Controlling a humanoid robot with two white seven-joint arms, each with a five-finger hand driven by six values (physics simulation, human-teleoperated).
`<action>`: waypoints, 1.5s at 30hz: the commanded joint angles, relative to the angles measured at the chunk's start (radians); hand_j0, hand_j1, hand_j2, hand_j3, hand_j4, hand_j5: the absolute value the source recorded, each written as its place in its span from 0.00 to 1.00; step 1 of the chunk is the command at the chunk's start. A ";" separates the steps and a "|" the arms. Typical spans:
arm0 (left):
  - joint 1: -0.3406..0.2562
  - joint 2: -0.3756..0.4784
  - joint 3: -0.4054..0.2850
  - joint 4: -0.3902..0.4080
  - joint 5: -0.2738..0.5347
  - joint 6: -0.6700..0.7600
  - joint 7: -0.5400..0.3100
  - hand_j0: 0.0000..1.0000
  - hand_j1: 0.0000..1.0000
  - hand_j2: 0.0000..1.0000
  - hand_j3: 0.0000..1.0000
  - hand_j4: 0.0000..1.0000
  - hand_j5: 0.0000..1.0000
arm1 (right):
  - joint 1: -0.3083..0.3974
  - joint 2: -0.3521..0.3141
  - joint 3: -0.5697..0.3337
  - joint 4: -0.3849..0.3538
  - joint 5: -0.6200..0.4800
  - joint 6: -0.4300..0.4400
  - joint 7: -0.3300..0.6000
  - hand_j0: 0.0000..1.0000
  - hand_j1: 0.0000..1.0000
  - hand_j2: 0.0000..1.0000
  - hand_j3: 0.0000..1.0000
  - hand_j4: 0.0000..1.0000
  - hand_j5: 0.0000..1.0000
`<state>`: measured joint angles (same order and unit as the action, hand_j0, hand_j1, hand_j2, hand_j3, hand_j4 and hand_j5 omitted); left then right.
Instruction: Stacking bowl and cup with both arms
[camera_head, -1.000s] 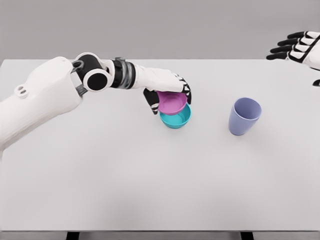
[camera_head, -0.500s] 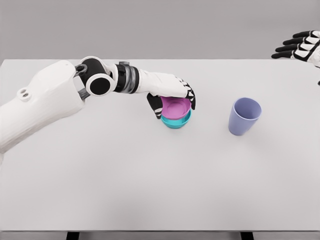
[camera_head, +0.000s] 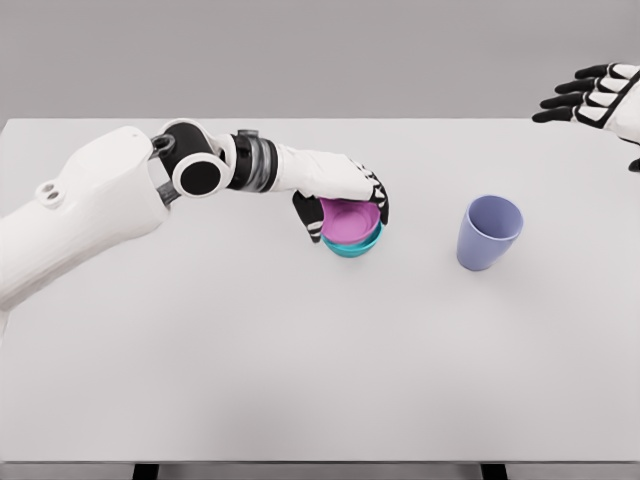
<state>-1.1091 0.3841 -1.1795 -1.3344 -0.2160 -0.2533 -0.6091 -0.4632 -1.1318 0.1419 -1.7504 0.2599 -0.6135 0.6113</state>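
A pink bowl (camera_head: 349, 219) sits nested inside a teal bowl (camera_head: 352, 246) near the middle of the white table (camera_head: 300, 380). My left hand (camera_head: 340, 198) reaches in from the left and curls over the pink bowl's rim, thumb on its left side and fingers on its far right edge. A lavender cup (camera_head: 488, 232) stands upright to the right of the bowls, apart from them. My right hand (camera_head: 590, 95) hovers at the upper right corner, fingers spread, holding nothing.
The table's far edge runs just behind my left forearm (camera_head: 260, 165). The near edge lies along the bottom of the view, with dark table legs (camera_head: 146, 471) under it.
My left hand has lowered the pink bowl from a tilt above the teal bowl down into it. The right hand shifted slightly at the upper right.
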 joint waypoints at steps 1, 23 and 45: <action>0.000 0.001 0.001 0.001 0.006 0.003 -0.002 0.75 0.75 0.75 0.75 0.75 0.75 | -0.005 -0.002 0.019 -0.001 -0.007 0.003 0.000 1.00 1.00 1.00 1.00 1.00 1.00; -0.003 -0.002 0.003 0.027 0.000 0.006 -0.002 0.75 0.75 0.75 0.75 0.75 0.75 | -0.209 0.010 0.390 -0.001 -0.001 0.003 0.000 1.00 1.00 1.00 1.00 1.00 1.00; -0.003 -0.022 0.008 0.035 -0.014 0.003 -0.002 0.97 0.97 0.97 0.97 0.97 0.97 | -0.209 0.010 0.404 -0.001 -0.001 0.003 0.000 1.00 1.00 1.00 1.00 1.00 1.00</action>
<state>-1.1121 0.3619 -1.1733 -1.2984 -0.2339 -0.2517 -0.6104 -0.6719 -1.1224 0.5456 -1.7518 0.2633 -0.6136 0.6113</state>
